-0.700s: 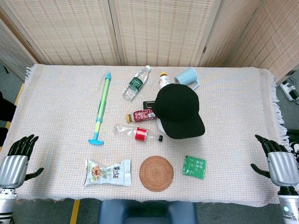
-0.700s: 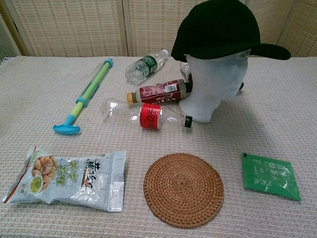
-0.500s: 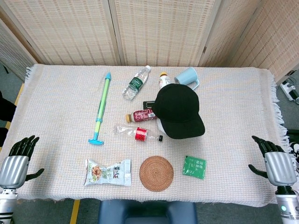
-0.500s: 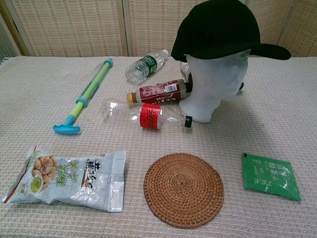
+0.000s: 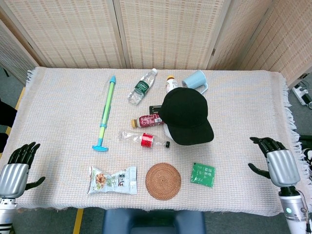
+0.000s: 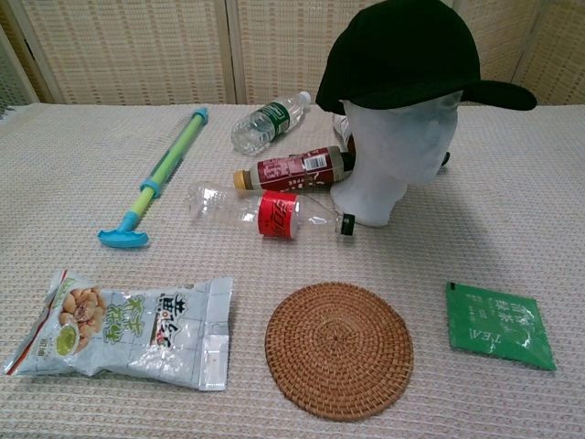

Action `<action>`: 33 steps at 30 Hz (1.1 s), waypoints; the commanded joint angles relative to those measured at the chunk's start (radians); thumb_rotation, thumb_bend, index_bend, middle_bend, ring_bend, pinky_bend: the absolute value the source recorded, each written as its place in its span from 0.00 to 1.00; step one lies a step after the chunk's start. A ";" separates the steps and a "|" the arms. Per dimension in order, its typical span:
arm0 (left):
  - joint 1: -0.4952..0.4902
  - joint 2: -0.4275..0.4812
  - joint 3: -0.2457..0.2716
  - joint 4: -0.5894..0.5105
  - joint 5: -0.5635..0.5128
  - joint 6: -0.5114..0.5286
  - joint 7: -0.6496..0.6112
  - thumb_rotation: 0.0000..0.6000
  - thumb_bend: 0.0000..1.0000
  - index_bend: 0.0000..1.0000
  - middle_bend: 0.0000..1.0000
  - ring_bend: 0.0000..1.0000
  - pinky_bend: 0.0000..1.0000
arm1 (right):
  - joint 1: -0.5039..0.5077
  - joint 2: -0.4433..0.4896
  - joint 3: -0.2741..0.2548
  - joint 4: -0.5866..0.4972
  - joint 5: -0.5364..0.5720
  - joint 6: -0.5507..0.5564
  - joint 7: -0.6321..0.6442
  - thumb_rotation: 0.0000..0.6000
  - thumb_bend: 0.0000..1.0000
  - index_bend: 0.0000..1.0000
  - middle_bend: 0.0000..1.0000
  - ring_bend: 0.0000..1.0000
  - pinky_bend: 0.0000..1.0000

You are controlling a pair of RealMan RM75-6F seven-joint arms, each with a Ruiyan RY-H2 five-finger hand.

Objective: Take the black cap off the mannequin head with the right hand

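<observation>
— Where is the black cap at this moment?

— It sits on the white mannequin head, which stands upright on the table cloth, a little right of the middle. In the chest view the brim points to the right. The cap covers the top of the head fully.

— And your hands?

— My right hand is at the right side of the table, over the cloth near its fringe, well apart from the cap. Its fingers are spread and loose, and they grasp nothing. My left hand is at the near left corner, also with the fingers apart and nothing in them. The chest view does not show either hand.

— What lies around the head?

— Just to its left lie two bottles on their side: a red-label bottle with a dark drink, and nearer to me a clear bottle with a red label, whose black lid almost touches the base of the head. Farther left is a green and blue toy pump. At the far side lie a water bottle with a green label and a light blue cup tipped on its side. Near me are a snack bag, a round woven coaster and a green tea packet, in a row from left to right.
</observation>
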 commanded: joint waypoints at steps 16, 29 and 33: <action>0.005 0.024 0.006 -0.010 -0.002 -0.003 -0.027 1.00 0.11 0.06 0.11 0.09 0.16 | 0.264 -0.182 0.129 -0.035 0.036 -0.191 -0.088 1.00 0.17 0.43 0.44 0.26 0.37; 0.004 0.033 0.010 -0.010 -0.005 -0.017 -0.060 1.00 0.11 0.07 0.11 0.09 0.16 | 0.300 -0.301 0.129 0.089 0.029 -0.136 -0.061 1.00 0.47 0.62 0.55 0.36 0.41; 0.002 0.037 0.010 -0.014 -0.004 -0.019 -0.062 1.00 0.11 0.07 0.10 0.09 0.16 | 0.302 -0.332 0.134 0.132 0.030 -0.106 -0.036 1.00 0.56 0.70 0.61 0.41 0.44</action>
